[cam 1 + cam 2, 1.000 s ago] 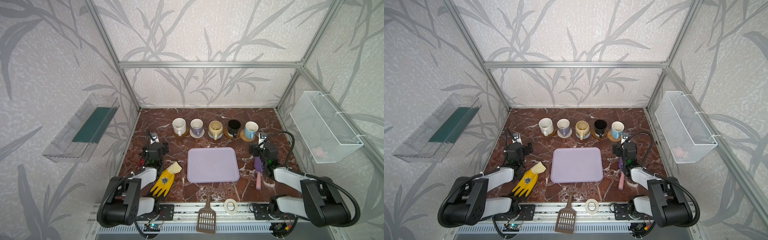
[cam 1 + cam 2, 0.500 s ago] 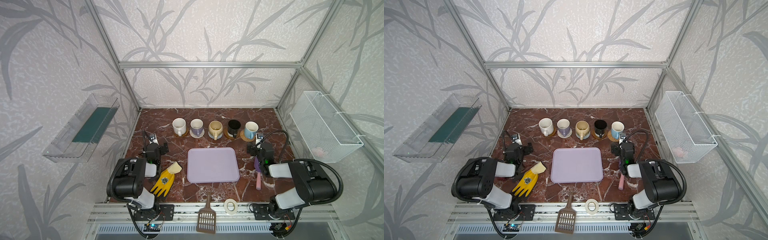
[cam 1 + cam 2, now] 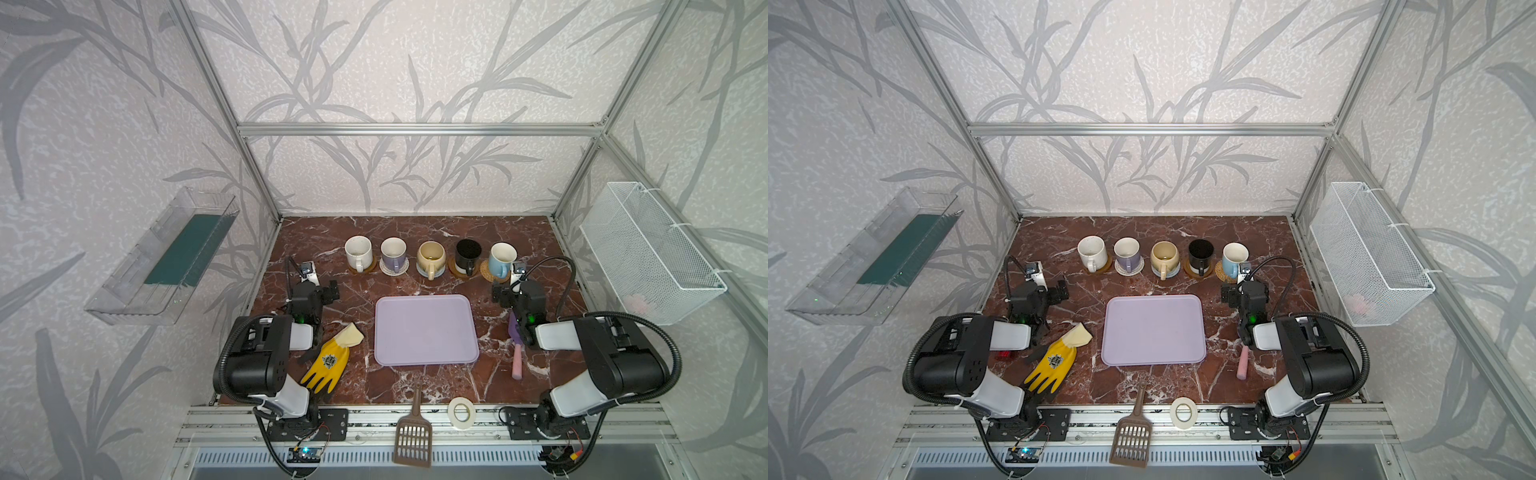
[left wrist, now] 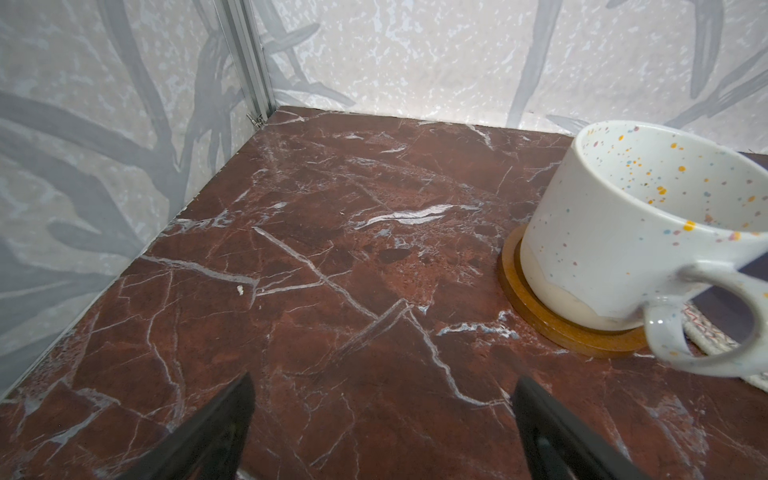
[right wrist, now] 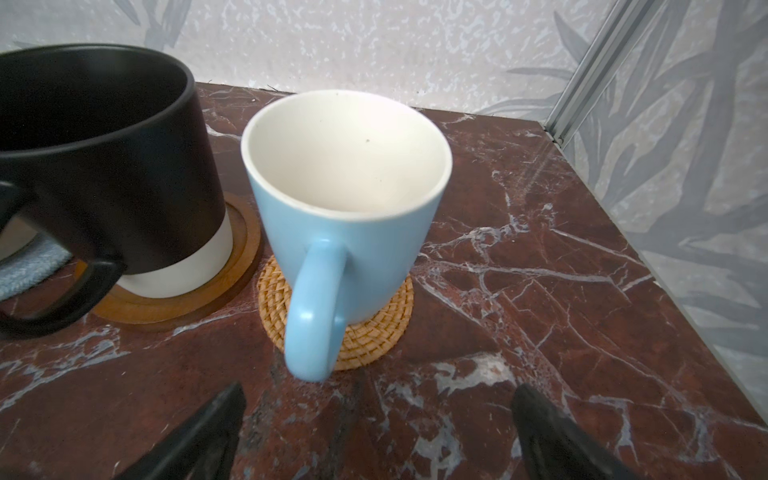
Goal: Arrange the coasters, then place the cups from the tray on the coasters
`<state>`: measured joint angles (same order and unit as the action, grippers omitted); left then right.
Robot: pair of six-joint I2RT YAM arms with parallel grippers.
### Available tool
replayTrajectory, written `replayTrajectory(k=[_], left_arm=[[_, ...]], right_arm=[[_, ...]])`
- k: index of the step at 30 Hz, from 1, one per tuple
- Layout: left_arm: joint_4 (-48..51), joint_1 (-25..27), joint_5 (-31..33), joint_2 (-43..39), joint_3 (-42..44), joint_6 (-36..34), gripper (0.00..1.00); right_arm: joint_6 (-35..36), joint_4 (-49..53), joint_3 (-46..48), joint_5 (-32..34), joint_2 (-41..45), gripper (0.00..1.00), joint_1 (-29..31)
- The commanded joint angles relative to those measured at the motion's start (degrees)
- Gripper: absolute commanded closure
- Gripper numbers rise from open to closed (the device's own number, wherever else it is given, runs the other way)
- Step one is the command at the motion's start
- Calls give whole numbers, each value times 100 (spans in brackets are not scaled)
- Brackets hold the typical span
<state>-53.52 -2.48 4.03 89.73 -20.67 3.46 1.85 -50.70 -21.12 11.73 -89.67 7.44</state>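
Across both top views, five cups (image 3: 431, 254) stand on coasters (image 3: 391, 271) behind the bare lavender tray (image 3: 426, 330).

Left wrist view: left gripper (image 4: 382, 386) gapes wide and empty near the speckled mug (image 4: 631, 232).

Right wrist view: right gripper (image 5: 378, 390) is wide and empty. Any forward drift would likely nudge the light blue mug (image 5: 353, 241) off its rattan coaster (image 5: 386, 328).

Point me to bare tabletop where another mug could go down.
Bare: the tray; the marble strip between mug row and back wall; the corner left of the speckled mug. Crowded: the mug row, and both tray flanks, glove one side, pink-handled tool the other.
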Motion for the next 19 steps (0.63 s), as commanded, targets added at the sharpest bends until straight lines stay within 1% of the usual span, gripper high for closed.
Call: replayTrajectory(k=[1,19], left_arm=[[-67,-20,-80,9,-91,-118,1],[-60,-17,-100,9,-94,-135,1]], right_arm=[[-9,-15,-86,80,125,1,-24],[-9,-17,-85,77,118,1,-21]])
